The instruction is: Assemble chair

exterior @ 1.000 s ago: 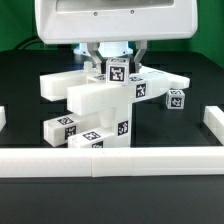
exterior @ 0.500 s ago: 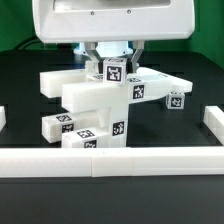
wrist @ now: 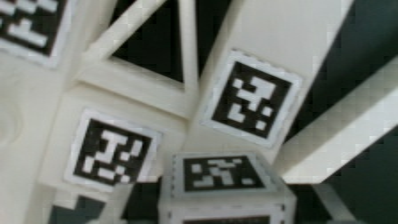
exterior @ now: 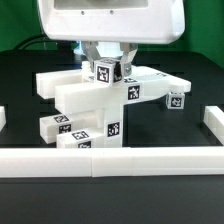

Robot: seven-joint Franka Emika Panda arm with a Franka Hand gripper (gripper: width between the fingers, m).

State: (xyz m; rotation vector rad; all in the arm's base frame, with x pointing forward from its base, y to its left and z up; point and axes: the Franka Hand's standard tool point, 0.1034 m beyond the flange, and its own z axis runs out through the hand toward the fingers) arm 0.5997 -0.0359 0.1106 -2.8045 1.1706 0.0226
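Right, the gripper (exterior: 107, 64) hangs over mid-desk, nearer the far edge, under the big white arm housing (exterior: 105, 18). Its jaws stand either side of a tagged cube at the top of the chair (exterior: 92, 100) and look clenched on it, i.e. grasping the chair by that top piece. The wrist view is jammed w/ white faces at close range. Several carry b/w tags (wrist: 249, 95), tilted and blurry, w/ dark gaps btwn the bars.

The chair is a part-built cluster of chunky white pieces at the ctr of the desk (exterior: 30, 140). One long bar sticks out toward the desk edge on the exterior view's left, another toward the edge on the exterior view's right. A thick body slopes down from the gripper toward the near edge, w/ tags on its front faces. Low tagged blocks sit at its foot, just beside the border rail (exterior: 160, 160) along the near edge. Can't tell if the foot rests on the desk or hangs just off it.

A small block (exterior: 177, 99), tagged, lies by the tip of the bar on the exterior view's right. Touching or not, can't tell. Short rail pieces also stand at both side edges.
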